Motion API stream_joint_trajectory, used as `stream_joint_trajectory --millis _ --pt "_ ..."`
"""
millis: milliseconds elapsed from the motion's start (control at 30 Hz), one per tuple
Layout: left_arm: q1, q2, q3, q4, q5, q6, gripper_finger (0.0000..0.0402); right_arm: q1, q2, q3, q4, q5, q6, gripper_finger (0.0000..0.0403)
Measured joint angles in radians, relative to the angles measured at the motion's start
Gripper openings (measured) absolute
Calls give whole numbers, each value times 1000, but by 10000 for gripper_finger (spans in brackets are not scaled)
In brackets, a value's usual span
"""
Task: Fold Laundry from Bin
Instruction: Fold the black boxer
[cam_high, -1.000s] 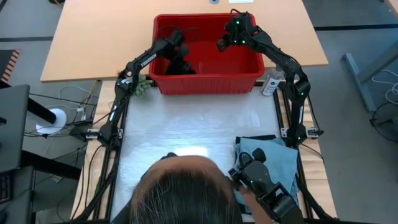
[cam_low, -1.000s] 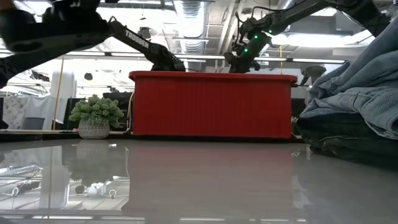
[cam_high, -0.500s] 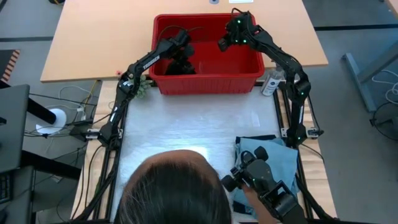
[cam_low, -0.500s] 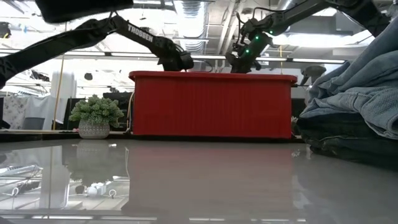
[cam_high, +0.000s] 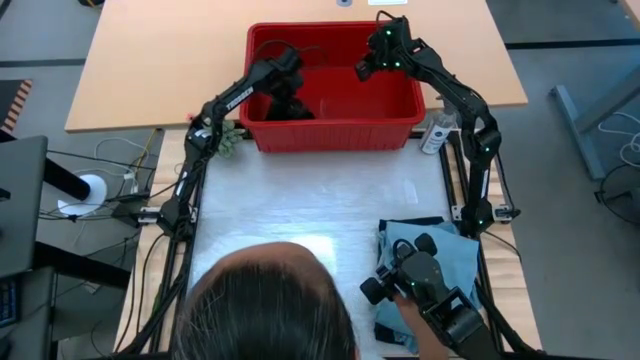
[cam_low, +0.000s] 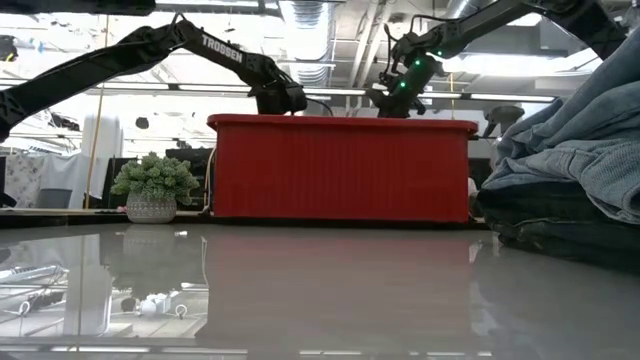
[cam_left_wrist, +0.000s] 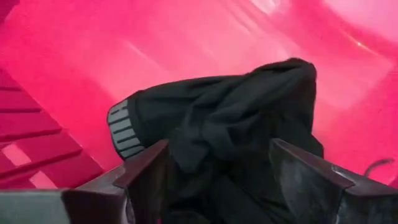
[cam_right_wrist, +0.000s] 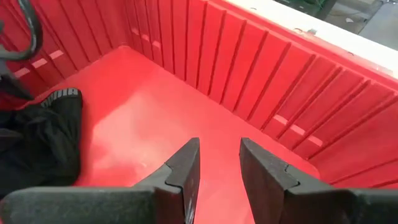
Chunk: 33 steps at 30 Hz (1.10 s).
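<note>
The red bin stands at the table's far edge. A small black item with a grey striped band lies bunched on the bin's floor in its left part. My left gripper is open inside the bin, slanting down over that item, with one finger on each side of its bunched top. My right gripper hangs open over the bin's bare right part, with nothing between its fingers. Folded light blue laundry lies stacked on a dark piece at the table's near right. My left gripper comes at the black item from above, slanting down, its open fingers on either side of the bunched cloth. The item lies on the bin's floor. Whether the fingers touch the cloth I cannot tell.
A person's head leans over the table's near edge, and a hand holds a black device over the folded stack. A small potted plant stands left of the bin and a white bottle right of it. The table's middle is bare.
My left gripper has risen a little inside the bin's left part, over the black item, which stays on the bin's floor. The person's head and the black device have shifted at the near edge.
</note>
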<state>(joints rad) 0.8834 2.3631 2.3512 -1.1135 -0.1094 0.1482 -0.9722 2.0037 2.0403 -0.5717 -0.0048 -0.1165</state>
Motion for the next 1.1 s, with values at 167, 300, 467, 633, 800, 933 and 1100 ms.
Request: stream_joint_trajectory --millis 167,300,467,633,800,933,1100 --pt "13 8 0 -30 109 -43 261 1 0 0 0 0 2 136" --pt "9 29 0 -79 105 -54 261 1 0 0 0 0 2 136" --pt "12 58 -12 -75 125 -76 256 1 0 1 -2 0 -12 137" --pt "19 62 -45 -75 108 -105 185 4 -2 1 -4 3 -45 137" --pt "25 62 -5 -72 38 -88 26 9 -7 1 13 5 -53 135" --pt "25 29 3 -4 26 -90 3 10 -9 19 19 5 -67 130" --pt "30 -46 4 38 21 -108 0 10 -10 64 29 6 -68 127"
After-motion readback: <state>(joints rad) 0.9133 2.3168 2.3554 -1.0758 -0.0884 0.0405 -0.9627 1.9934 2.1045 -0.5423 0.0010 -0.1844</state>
